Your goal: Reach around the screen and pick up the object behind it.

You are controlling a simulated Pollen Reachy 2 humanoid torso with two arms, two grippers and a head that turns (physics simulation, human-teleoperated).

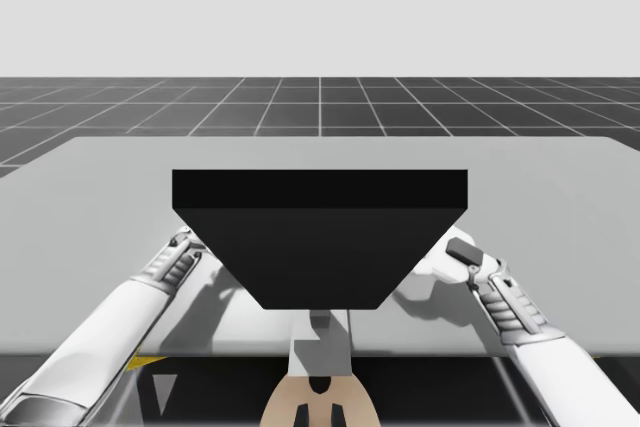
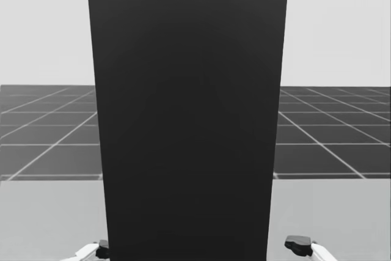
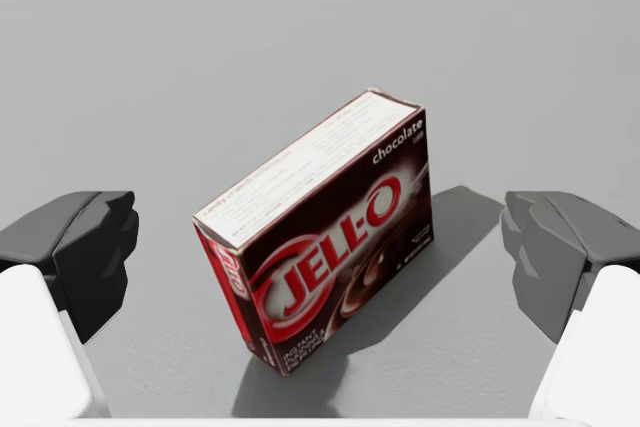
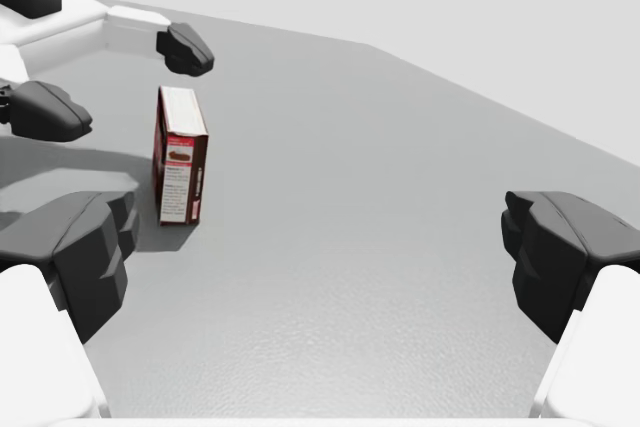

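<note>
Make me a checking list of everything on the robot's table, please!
Surface: grey table, plain.
Job's things: black screen upright in the middle; dark red box behind it, standing on a narrow side.
Clutter: nothing seen.
Grippers: left gripper open, box ahead of it, untouched; right gripper open, box off to its side.
Cables: nothing seen.
Surroundings: dark grid floor, pale backdrop.

The screen (image 2: 186, 132) is black, the box (image 3: 330, 237) dark red, the table (image 3: 200, 47) grey.
</note>
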